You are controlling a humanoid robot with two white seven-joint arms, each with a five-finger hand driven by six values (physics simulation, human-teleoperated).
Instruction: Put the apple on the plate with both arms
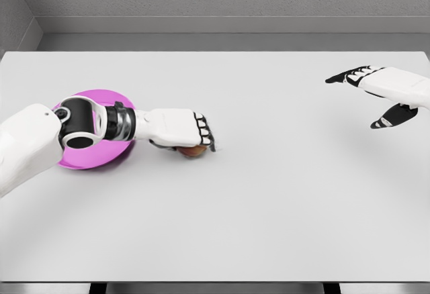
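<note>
A reddish apple (192, 152) lies on the white table, mostly hidden under my left hand (195, 141), whose fingers curl down around it. The magenta plate (107, 158) sits to the left of the apple, partly covered by my left forearm and wrist. My right hand (376, 99) hovers far off at the right edge of the table, fingers spread and holding nothing.
The white table (269, 207) stretches wide between the two hands. A grey wall runs along the back and the table's front edge shows at the bottom of the view.
</note>
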